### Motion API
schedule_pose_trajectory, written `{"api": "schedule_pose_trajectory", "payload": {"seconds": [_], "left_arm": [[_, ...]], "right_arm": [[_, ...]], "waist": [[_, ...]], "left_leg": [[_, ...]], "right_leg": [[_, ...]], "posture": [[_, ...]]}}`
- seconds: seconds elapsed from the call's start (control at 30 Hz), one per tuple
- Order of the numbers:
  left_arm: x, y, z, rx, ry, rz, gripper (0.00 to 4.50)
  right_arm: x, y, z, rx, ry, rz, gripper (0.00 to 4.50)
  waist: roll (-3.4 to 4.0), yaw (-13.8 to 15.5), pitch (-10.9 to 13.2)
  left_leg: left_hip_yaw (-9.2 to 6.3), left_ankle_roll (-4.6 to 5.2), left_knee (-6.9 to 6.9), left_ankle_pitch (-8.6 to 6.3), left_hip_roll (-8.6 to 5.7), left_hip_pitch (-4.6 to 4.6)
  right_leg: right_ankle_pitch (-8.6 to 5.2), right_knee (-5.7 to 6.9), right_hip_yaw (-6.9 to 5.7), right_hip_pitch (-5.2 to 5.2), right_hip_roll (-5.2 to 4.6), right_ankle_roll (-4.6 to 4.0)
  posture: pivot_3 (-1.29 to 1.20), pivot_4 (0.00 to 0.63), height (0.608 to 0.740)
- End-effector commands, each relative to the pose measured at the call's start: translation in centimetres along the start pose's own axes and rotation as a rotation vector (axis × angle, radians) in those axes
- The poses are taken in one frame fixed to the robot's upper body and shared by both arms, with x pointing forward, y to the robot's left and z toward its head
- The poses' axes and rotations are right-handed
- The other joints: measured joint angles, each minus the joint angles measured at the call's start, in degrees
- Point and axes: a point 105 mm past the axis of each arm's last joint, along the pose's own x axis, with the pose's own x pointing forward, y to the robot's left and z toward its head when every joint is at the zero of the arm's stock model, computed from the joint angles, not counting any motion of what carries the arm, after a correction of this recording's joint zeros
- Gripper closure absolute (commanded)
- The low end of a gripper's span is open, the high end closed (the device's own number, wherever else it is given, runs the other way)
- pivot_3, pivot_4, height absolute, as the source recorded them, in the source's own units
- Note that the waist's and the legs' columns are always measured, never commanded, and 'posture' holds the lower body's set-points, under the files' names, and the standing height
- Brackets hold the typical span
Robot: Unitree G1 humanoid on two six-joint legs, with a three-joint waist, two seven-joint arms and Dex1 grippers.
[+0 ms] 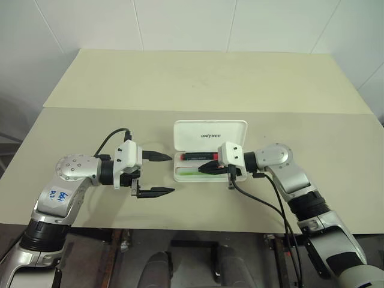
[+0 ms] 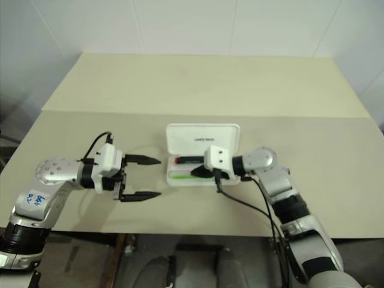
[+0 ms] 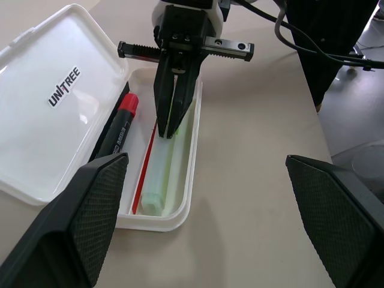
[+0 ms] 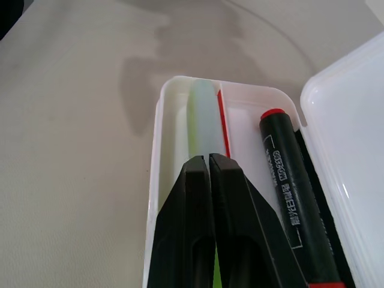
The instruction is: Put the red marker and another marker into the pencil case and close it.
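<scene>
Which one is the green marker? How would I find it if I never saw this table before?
Look at the white pencil case lying open in the middle of the table. In its tray, the green marker lies along the wall farthest from the lid, under the right gripper. It is stubby and pale see-through green; the red marker beside it is black-barrelled.
</scene>
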Motion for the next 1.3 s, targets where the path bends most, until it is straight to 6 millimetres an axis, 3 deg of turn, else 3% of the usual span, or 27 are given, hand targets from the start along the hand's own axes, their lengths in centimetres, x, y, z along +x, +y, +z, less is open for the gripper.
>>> {"api": "schedule_pose_trajectory", "payload": {"seconds": [0.03,0.5,0.67,0.93,1.13,1.3], "left_arm": [[0.1,-0.2,0.8,0.036,-0.015,-0.004,0.0],[0.2,-0.1,0.8,0.035,-0.017,0.002,0.0],[0.1,-0.2,0.9,0.034,-0.018,0.003,0.0],[0.2,-0.3,0.9,0.032,-0.019,-0.002,0.0],[0.2,-0.3,0.9,0.031,-0.02,-0.006,0.0],[0.1,-0.3,0.9,0.032,-0.015,-0.007,0.0]], "right_arm": [[-0.3,0.0,0.9,-0.04,-0.009,0.007,4.35],[1.0,-0.1,0.3,-0.071,0.028,-0.003,4.35],[0.5,-1.2,2.1,-0.061,-0.043,-0.044,4.35],[-0.2,-1.1,4.1,-0.021,-0.148,-0.02,4.35],[0.4,-1.7,0.8,-0.037,-0.008,-0.082,4.35],[0.6,-1.8,-0.5,-0.041,0.037,-0.093,4.35]], "waist": [[0.0,0.0,0.0],[0.0,0.0,0.0],[0.0,0.0,0.0],[0.0,0.0,0.0],[0.0,0.0,0.0],[0.0,0.0,0.0]], "left_leg": [[0.0,0.0,0.0,0.0,0.0,0.0],[0.0,0.0,0.03,0.0,0.0,0.02],[0.0,0.0,0.03,0.0,0.0,0.03],[-0.01,0.0,-0.03,0.0,0.0,0.0],[0.0,-0.01,-0.02,0.0,0.0,0.01],[0.01,-0.01,-0.03,0.0,0.0,0.02]], "right_leg": [[0.0,0.0,0.0,0.0,0.0,0.0],[0.0,0.04,0.0,0.01,0.0,-0.01],[0.0,0.06,0.0,0.0,0.0,-0.01],[0.0,-0.03,-0.01,0.0,0.0,-0.01],[-0.01,-0.02,-0.01,0.0,0.0,-0.01],[-0.01,-0.01,0.0,0.0,0.0,-0.02]], "posture": [[0.0,0.15,0.74],[0.0,0.15,0.74],[0.0,0.15,0.74],[0.0,0.15,0.74],[0.0,0.15,0.74],[0.0,0.15,0.74]]}}
